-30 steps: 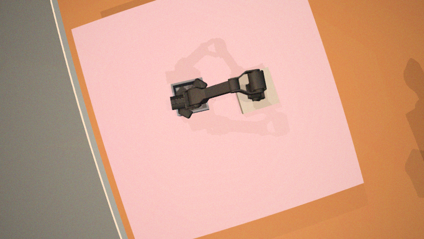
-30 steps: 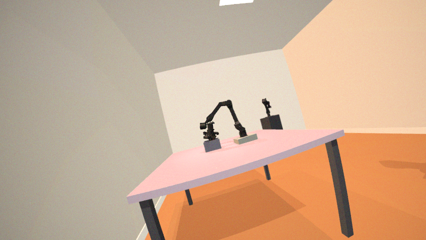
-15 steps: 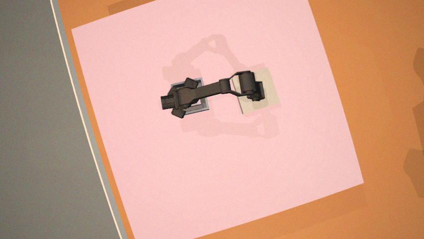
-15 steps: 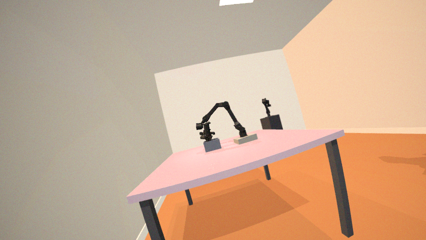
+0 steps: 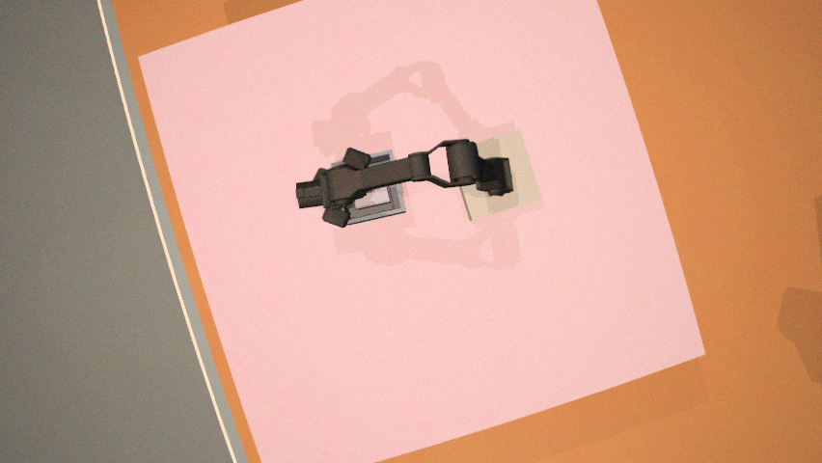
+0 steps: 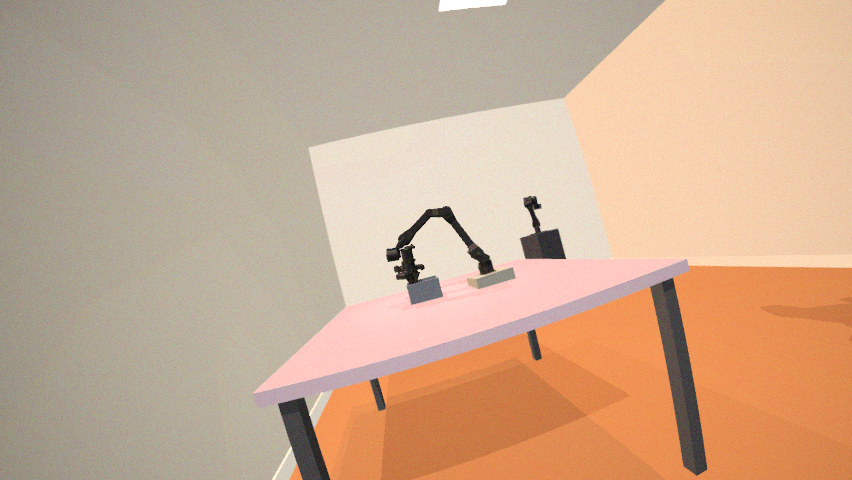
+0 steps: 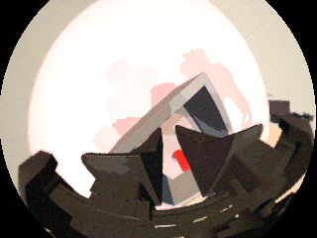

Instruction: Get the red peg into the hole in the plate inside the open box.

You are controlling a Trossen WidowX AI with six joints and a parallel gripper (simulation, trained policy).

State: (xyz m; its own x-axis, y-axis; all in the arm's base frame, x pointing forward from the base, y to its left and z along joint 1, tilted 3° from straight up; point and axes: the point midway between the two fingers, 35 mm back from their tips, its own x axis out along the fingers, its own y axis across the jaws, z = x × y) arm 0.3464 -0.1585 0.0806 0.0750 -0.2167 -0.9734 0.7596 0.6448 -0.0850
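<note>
The short, smooth red cylindrical peg point(image 5: 369, 190) point(image 7: 181, 161) is located inside the open, square, blue-grey box point(image 5: 398, 201) point(image 6: 425, 290) point(image 7: 158, 116); in the wrist view it sits at five o'clock from the centre, its long axis running from eleven to five o'clock, with a small dark spot beside its eleven o'clock end. Seating depth and true tilt of the peg cannot be determined. The box stands on the pink rectangular table point(image 5: 459, 344) point(image 6: 369, 357) and contains a pale plate point(image 5: 379, 199) point(image 7: 170, 143) at the bottom, against which the peg is seen; the arm covers part of the box in the top view. The black parallel-jaw gripper point(image 5: 344, 186) point(image 6: 411, 279) point(image 7: 167, 129) is released, its fingers set narrowly apart with nothing clamped between them; contact between peg and finger cannot be confirmed. The black jointed arm point(image 5: 385, 174) point(image 6: 462, 230) rises from the beige rectangular base block point(image 5: 529, 172) point(image 6: 500, 278), arches over the table, and reaches toward nine o'clock in the top view, with the gripper directed downward at the box opening in the exterior view

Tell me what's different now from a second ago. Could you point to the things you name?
In the top view, the gripper point(image 5: 346, 187) point(image 6: 413, 280) point(image 7: 167, 129) has shifted left across the box point(image 5: 376, 217) point(image 6: 425, 290) point(image 7: 149, 119), away from the arm's pale base block point(image 5: 526, 160) point(image 6: 497, 277). A speck of the red peg point(image 5: 370, 190) point(image 7: 182, 161) now shows there. No grasp or release can be made out. Box and base block stayed put.
</note>
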